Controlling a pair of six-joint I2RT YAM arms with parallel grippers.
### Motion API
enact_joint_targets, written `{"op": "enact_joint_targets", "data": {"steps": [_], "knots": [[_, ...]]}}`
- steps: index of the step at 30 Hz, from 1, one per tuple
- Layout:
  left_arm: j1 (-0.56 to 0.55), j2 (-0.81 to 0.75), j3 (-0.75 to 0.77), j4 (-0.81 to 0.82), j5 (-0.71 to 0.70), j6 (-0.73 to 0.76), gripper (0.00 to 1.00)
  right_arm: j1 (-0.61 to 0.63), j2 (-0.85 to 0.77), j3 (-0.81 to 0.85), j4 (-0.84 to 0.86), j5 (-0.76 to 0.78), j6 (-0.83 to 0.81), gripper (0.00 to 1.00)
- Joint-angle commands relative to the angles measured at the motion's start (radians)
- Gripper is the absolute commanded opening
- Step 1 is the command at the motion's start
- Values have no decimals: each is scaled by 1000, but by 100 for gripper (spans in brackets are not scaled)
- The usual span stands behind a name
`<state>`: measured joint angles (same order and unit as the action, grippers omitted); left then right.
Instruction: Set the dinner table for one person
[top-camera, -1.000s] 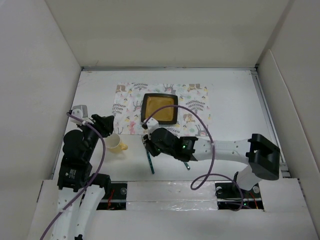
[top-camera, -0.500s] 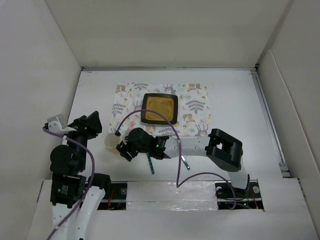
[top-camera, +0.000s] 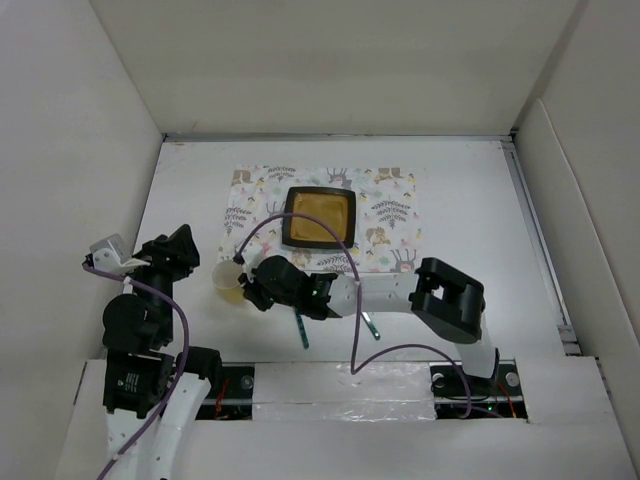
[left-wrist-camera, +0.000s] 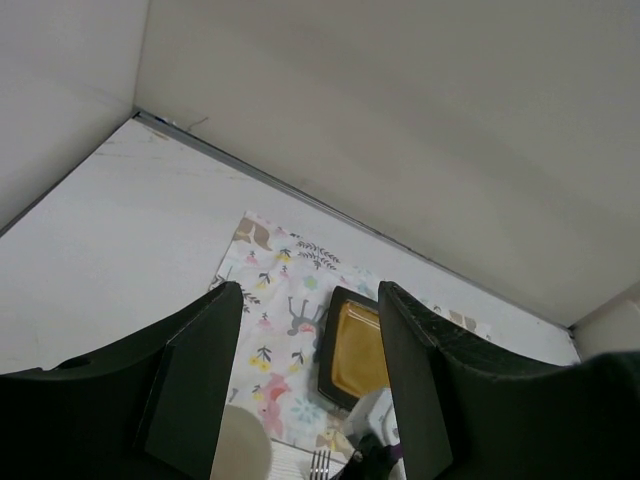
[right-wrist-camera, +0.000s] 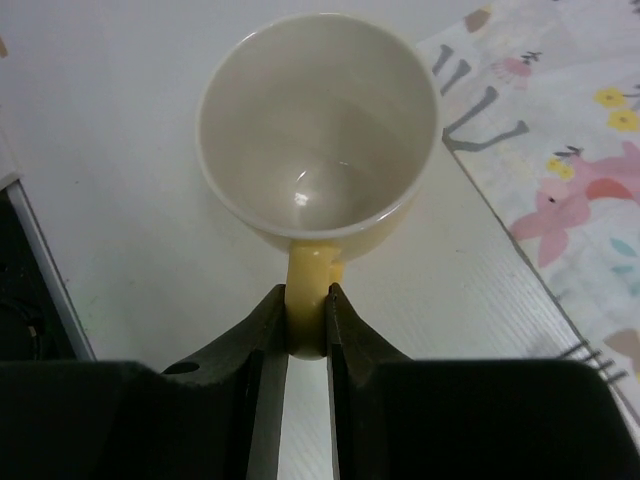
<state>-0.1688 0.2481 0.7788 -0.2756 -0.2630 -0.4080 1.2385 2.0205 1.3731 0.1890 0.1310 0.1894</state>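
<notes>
A pale yellow mug (top-camera: 226, 279) is held upright and empty just off the white dinner table (top-camera: 470, 220), in front of the animal-print placemat's left corner. My right gripper (top-camera: 246, 291) is shut on the mug's handle; in the right wrist view the gripper (right-wrist-camera: 307, 330) pinches the handle from both sides below the mug (right-wrist-camera: 318, 120). My left gripper (top-camera: 185, 247) is open and empty, left of the mug and apart from it. In the left wrist view the left gripper (left-wrist-camera: 305, 400) frames the mug's rim (left-wrist-camera: 240, 445).
A black square plate with a yellow inside (top-camera: 320, 218) sits on the placemat. A green-handled utensil (top-camera: 301, 328) and a second utensil (top-camera: 370, 325) lie near the front edge under my right arm. Fork tines (left-wrist-camera: 320, 463) show beside the mug. Pale upright panels (top-camera: 90, 170) border the table.
My right gripper swung left to the mug and shut on its handle. My left gripper drew back to the left, away from the mug.
</notes>
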Motion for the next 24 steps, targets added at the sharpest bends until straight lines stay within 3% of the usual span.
{"op": "enact_joint_targets", "data": {"steps": [1,4,6,11,16,24], "knots": [[-5,-6,-9,30,20,-2,53,-19,-196,-15,147,152,64,0],[-15,5,-16,47,63,9,55,-94,-343,-95,165,214,76,0],[-15,14,-26,62,91,18,62,-154,-409,-141,167,229,85,0],[-15,29,-41,95,200,38,65,-430,-551,-311,182,245,117,0],[-15,39,-41,92,206,41,66,-699,-543,-326,176,222,128,0],[-15,42,-42,93,215,44,66,-888,-398,-214,155,197,105,0]]}}
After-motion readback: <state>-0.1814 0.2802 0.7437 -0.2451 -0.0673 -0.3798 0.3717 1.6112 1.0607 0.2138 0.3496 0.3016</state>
